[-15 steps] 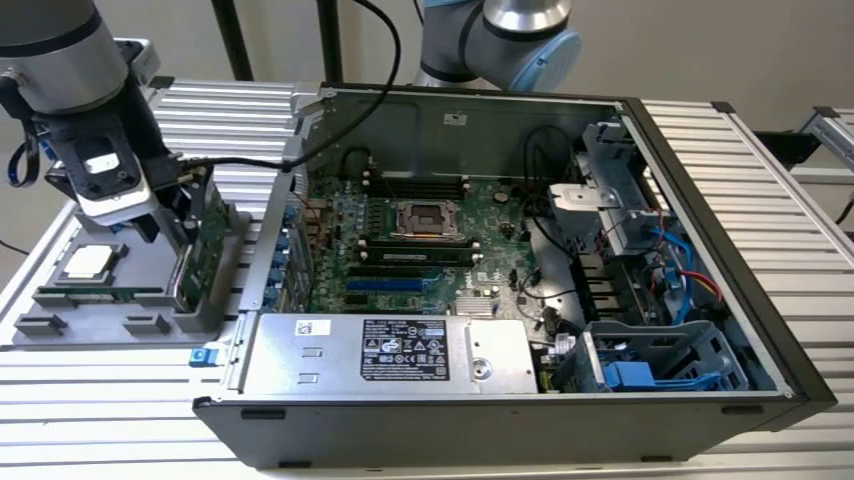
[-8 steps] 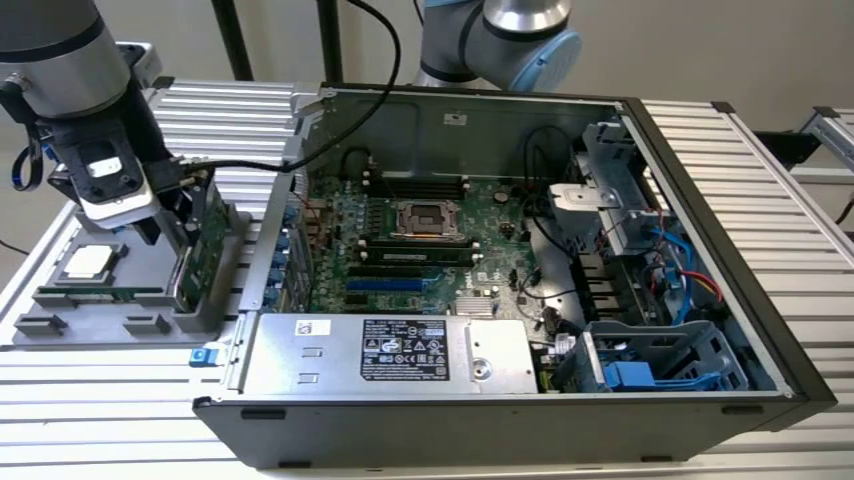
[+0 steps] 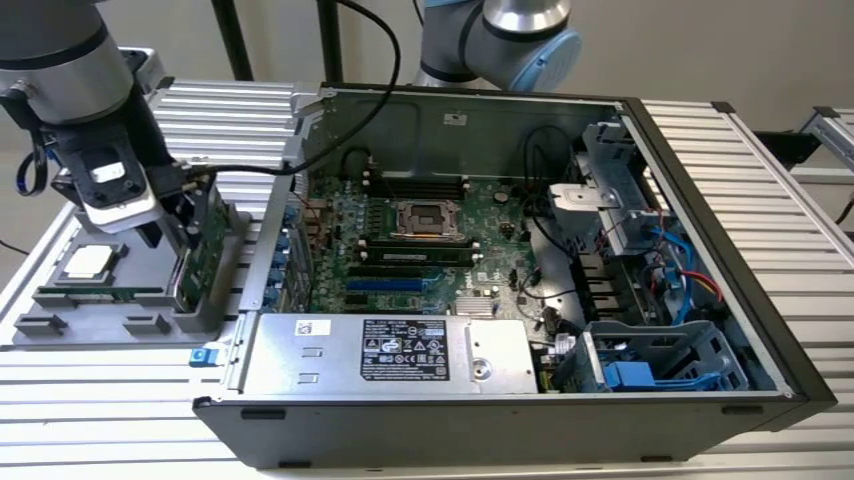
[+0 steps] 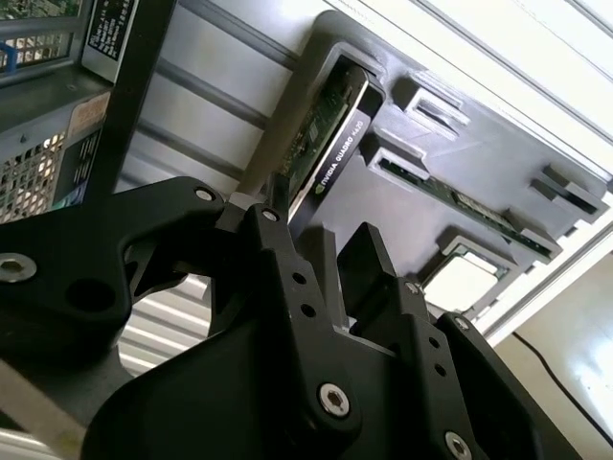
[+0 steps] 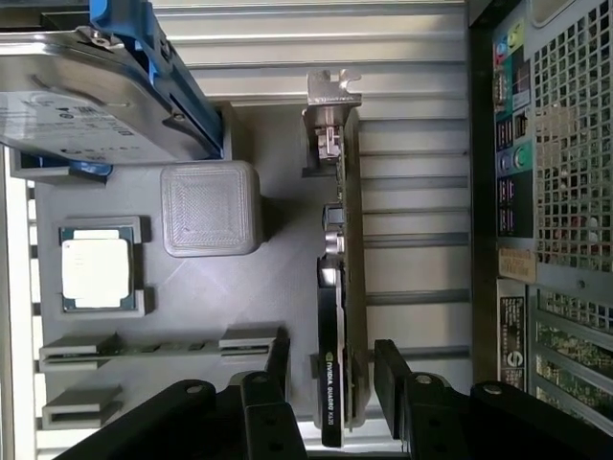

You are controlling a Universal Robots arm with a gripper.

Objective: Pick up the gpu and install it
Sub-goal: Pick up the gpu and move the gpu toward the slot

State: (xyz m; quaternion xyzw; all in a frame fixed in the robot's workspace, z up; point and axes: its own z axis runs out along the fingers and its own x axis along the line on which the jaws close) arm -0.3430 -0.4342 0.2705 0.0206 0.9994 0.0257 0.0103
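Ribbed alu bench (image 3: 787,200), soft even light. Behind bench: pale wall (image 3: 694,50), 2 black posts (image 3: 238,40). Off bench's edge at the exterior view's right: 2nd ribbed alu frame (image 3: 830,135).

- gpu (image 5: 329,407), just outside the computer case (image 3: 467,430): white lettering along the black cooler edge in the first wrist view. The same lettering shows on the gpu (image 4: 342,134) in the second wrist view. It is brand and model print, not transcribed.
- power supply (image 3: 387,350), inside the case at its near wall: large black sticker with white print and round marks, plus a smaller white sticker beside it. Too small to read.
- rear panel (image 5: 512,192) of the case: coloured port icons, a tan sticker and a black label with white print. Unreadable.
- hard drive (image 5: 86,105), outside the case: white label with fine print, unreadable.
- processor (image 5: 96,270), outside the case: faint lid marking, unreadable.
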